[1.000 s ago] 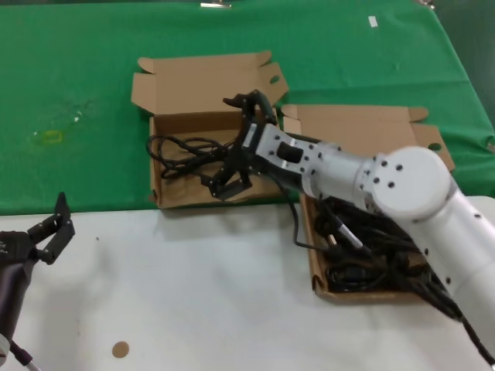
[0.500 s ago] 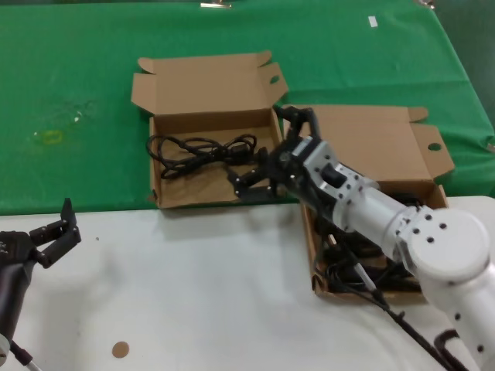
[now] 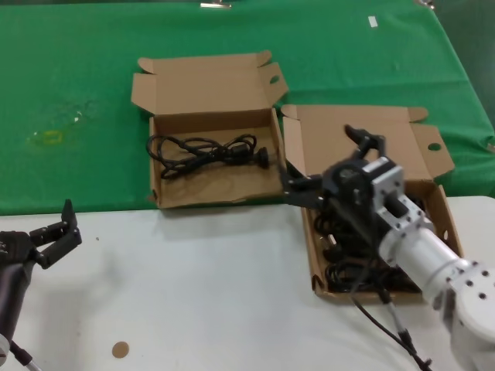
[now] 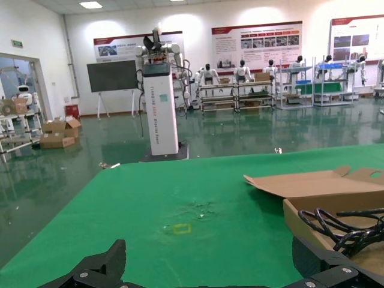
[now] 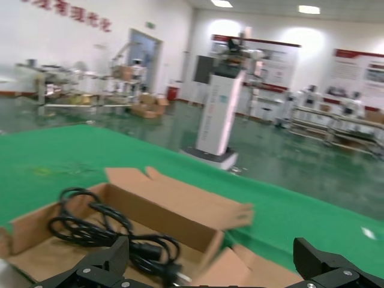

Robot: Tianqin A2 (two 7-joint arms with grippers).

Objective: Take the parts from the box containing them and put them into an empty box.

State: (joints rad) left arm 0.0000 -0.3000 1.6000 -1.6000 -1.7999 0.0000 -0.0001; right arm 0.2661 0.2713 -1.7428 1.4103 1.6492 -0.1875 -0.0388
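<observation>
- Jaws of the right gripper are spread wide, holding nothing, over the full box.
- Cords lie below them.
- Left gripper waits open, far away.
- One cord lies in the smaller box.

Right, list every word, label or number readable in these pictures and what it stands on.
Boxes, cord, grippers: no text visible.
White pillar: vertical lettering, too small to read.
Wall posters: printed text, too small to read.
Red wall characters: blurred, unreadable.
</observation>
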